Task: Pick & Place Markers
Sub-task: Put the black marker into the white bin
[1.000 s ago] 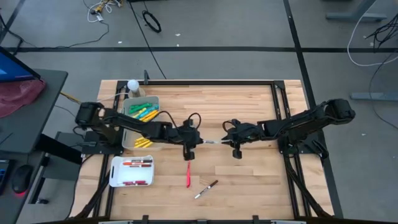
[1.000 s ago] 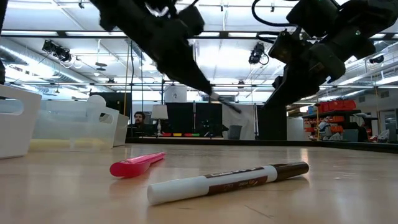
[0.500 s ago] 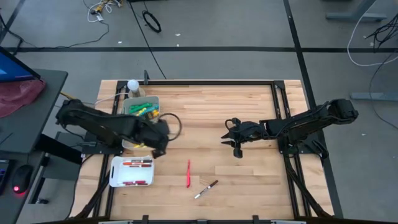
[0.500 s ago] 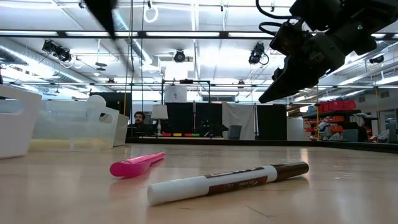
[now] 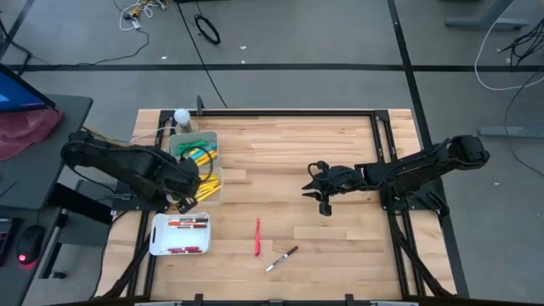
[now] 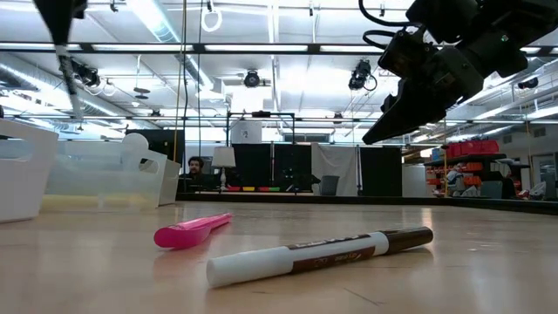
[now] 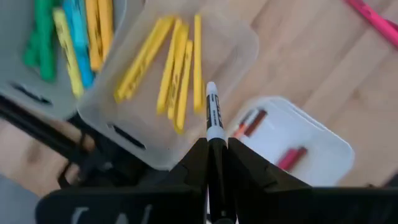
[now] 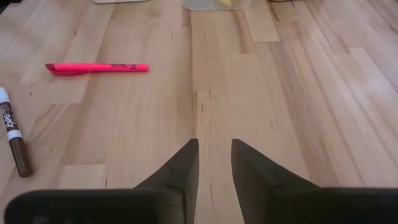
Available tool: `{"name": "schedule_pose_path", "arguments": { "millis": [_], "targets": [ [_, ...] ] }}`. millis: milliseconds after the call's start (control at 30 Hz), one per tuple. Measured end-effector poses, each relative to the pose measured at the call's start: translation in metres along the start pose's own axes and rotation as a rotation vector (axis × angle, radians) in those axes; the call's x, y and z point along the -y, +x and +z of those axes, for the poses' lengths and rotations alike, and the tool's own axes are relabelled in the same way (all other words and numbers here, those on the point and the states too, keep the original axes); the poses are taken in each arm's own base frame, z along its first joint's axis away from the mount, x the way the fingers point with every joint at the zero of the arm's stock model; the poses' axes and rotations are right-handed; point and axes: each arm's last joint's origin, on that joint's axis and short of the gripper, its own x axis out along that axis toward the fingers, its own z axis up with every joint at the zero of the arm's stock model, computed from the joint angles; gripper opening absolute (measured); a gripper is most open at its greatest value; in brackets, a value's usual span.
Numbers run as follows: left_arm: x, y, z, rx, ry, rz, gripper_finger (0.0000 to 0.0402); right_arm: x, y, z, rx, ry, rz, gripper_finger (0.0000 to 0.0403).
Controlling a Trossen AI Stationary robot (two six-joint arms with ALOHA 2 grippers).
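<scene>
moved since a second ago: your left arm has swung away from the table's middle, where its tip met the right arm's, back to the bins at the left; the right arm has hardly shifted.
left gripper point(image 7: 211, 163): you have it closed on a white marker point(image 7: 212, 116) with a dark end, which sticks straight out from between the fingers; it hangs over the clear bin and the white tray.
right gripper point(image 5: 320, 197): you hold it above the bare wood right of centre, fingers a little apart with a narrow gap between them and nothing in it.
clear bin point(image 5: 212, 192): near the left edge; the compartment nearer the table front holds yellow markers point(image 7: 176, 65), the farther one green markers point(image 7: 41, 34), light blue and more yellow ones.
white tray point(image 5: 156, 238): in front of the bin, with red markers point(image 5: 189, 222) and dark-ended ones lying in it.
pink marker point(image 5: 257, 237): flat on the table near the front, centre, well apart from both grippers.
white and brown marker point(image 5: 281, 258): lying aslant just beside the pink one, nearer the front edge; not touching it.
room behind: a person point(image 6: 197, 167) shows far off in the low view.
</scene>
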Motion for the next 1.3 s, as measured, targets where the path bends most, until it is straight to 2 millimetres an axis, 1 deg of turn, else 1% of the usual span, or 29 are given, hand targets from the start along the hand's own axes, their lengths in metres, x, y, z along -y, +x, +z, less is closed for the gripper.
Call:
{"name": "schedule_pose_path", "arguments": {
  "millis": [67,167,300,533,733,933,1133,1300],
  "targets": [
    [-0.006,-0.002,-0.006,-0.031,-0.035,-0.044,0.0044,0.0,0.0,0.0,0.002,0.0,0.0,0.0093],
    [-0.009,-0.005,-0.016,-0.09,-0.088,-0.114,0.0044,0.0,0.0,0.0,0.006,0.0,0.0,0.0091],
    [-0.008,-0.012,-0.028,-0.127,-0.139,-0.181,0.0044,0.0,0.0,0.002,0.02,-0.001,0.001,0.0091],
    [0.015,-0.013,-0.042,-0.122,-0.14,-0.256,0.0044,0.0,0.0,0.006,0.06,-0.002,0.004,0.0089],
    [0.036,-0.009,-0.058,-0.104,-0.158,-0.219,0.0044,0.0,0.0,0.006,0.06,-0.002,0.004,0.0089],
    [0.057,-0.005,-0.081,-0.062,-0.175,-0.21,0.0044,-0.001,0.0,0.006,0.06,-0.002,0.005,0.0089],
    [0.075,0.001,-0.108,0.009,-0.182,-0.187,0.0045,-0.001,0.0,0.006,0.06,0.005,0.005,0.0089],
    [0.088,0.009,-0.127,0.081,-0.18,-0.173,0.0046,-0.001,0.0,0.006,0.06,0.004,0.005,0.0089]
  ]
}}
